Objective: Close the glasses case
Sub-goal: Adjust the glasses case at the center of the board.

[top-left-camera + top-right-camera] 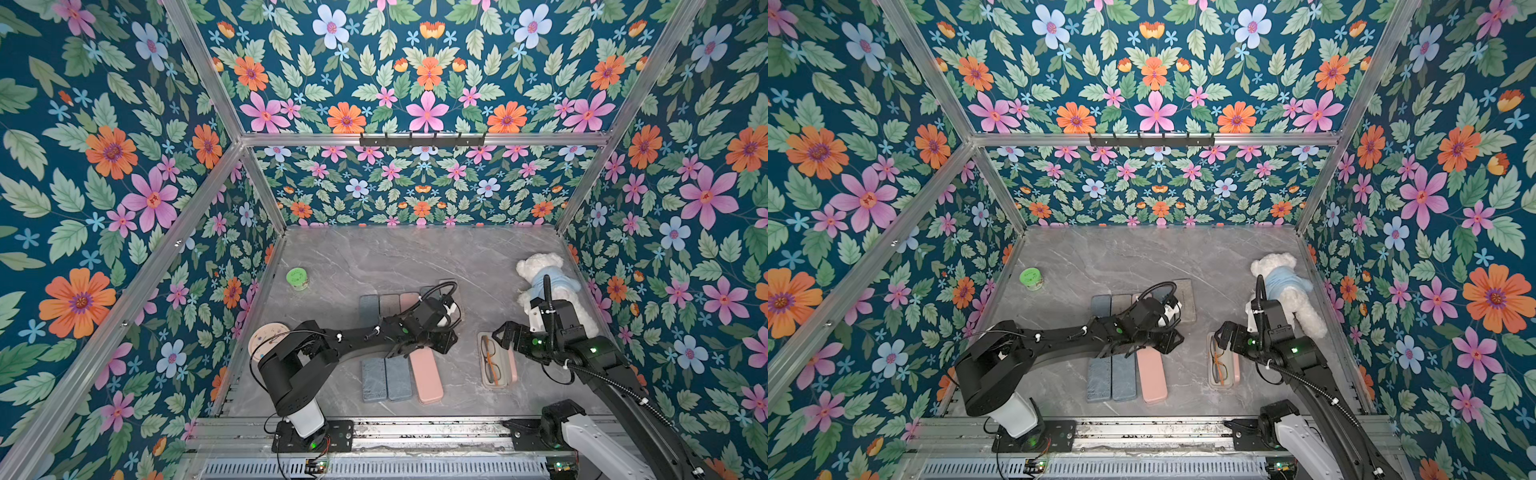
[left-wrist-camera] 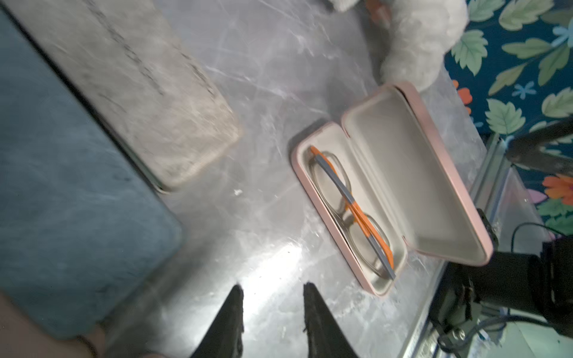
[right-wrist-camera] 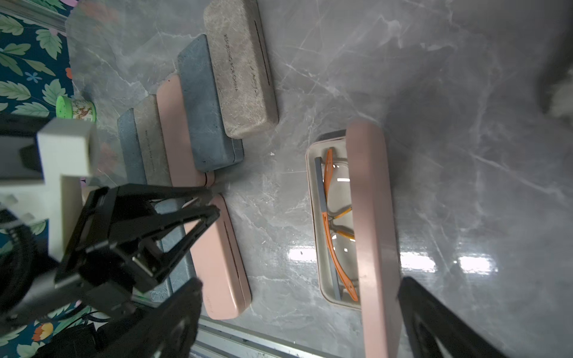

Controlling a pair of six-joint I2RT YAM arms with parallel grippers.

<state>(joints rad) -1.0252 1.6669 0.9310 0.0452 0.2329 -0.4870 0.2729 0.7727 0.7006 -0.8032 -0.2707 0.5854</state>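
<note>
The pink glasses case [image 1: 496, 365] [image 1: 1223, 368] lies open on the marble table, right of centre. Its lid [image 3: 372, 217] stands up on the hinge side, and its beige lining [image 2: 403, 173] shows. Folded glasses [image 2: 350, 201] [image 3: 333, 229] with orange and grey arms lie in the tray. My right gripper [image 1: 500, 333] [image 3: 302, 297] is open wide at the case's far end, with one finger [image 3: 434, 322] just outside the upright lid. My left gripper [image 1: 449, 341] [image 2: 274, 297] hovers left of the case over bare table, fingers apart, nothing between them.
Closed cases lie in two rows left of the open one: a pink one [image 1: 426, 376] and blue ones [image 1: 397, 378] in front, several more [image 1: 386, 305] behind. A white teddy bear [image 1: 540, 270] lies at the right wall. A green tin [image 1: 297, 277] stands far left. A round disc [image 1: 266, 338] is near the left arm.
</note>
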